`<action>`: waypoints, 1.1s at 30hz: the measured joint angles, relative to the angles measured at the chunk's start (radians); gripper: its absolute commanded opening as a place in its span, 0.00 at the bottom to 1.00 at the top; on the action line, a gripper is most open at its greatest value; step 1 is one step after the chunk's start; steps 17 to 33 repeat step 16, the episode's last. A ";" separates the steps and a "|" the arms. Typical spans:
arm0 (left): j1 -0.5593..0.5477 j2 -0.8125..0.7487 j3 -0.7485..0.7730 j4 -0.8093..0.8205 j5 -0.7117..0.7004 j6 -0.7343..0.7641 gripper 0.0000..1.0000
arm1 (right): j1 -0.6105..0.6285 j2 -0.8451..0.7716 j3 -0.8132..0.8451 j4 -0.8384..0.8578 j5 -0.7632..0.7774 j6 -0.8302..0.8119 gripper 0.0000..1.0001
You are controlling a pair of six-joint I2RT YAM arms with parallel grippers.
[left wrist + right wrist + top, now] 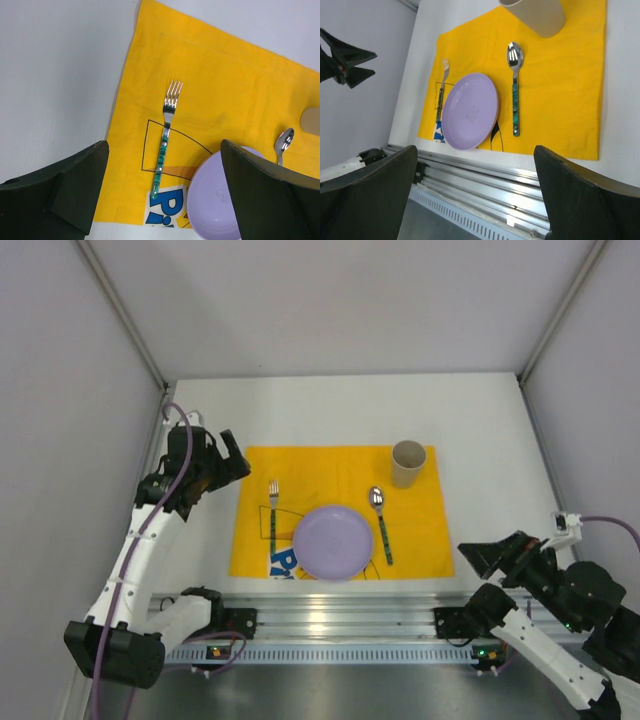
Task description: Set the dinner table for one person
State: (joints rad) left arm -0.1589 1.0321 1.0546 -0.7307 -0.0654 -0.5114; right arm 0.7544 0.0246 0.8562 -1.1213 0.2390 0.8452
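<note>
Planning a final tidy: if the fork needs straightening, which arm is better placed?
Left, probably. The left gripper hovers open beside the left edge of the placemat, close to the fork, which lies centred in its wrist view. The right gripper sits beyond the plate, farther away.

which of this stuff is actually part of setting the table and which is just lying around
Part of the job:
dinner table, yellow placemat, purple plate, fork, spoon, beige cup

Not part of it, just rig and surroundings:
aluminium rail, purple cable, pale walls
</note>
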 measured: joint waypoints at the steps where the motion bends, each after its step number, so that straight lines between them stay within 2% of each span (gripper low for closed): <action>1: 0.000 0.000 0.000 0.006 -0.004 -0.003 0.99 | 0.000 0.000 0.017 -0.017 0.018 0.005 1.00; 8: 0.000 0.000 0.000 0.024 -0.033 -0.006 0.99 | 0.000 0.045 0.083 -0.109 0.114 0.023 1.00; 16: 0.000 0.015 0.000 0.089 -0.051 0.048 0.99 | 0.001 0.209 0.101 -0.114 0.127 -0.042 1.00; 33: 0.000 0.015 0.000 0.089 -0.051 0.048 0.99 | 0.001 0.209 0.101 -0.114 0.127 -0.042 1.00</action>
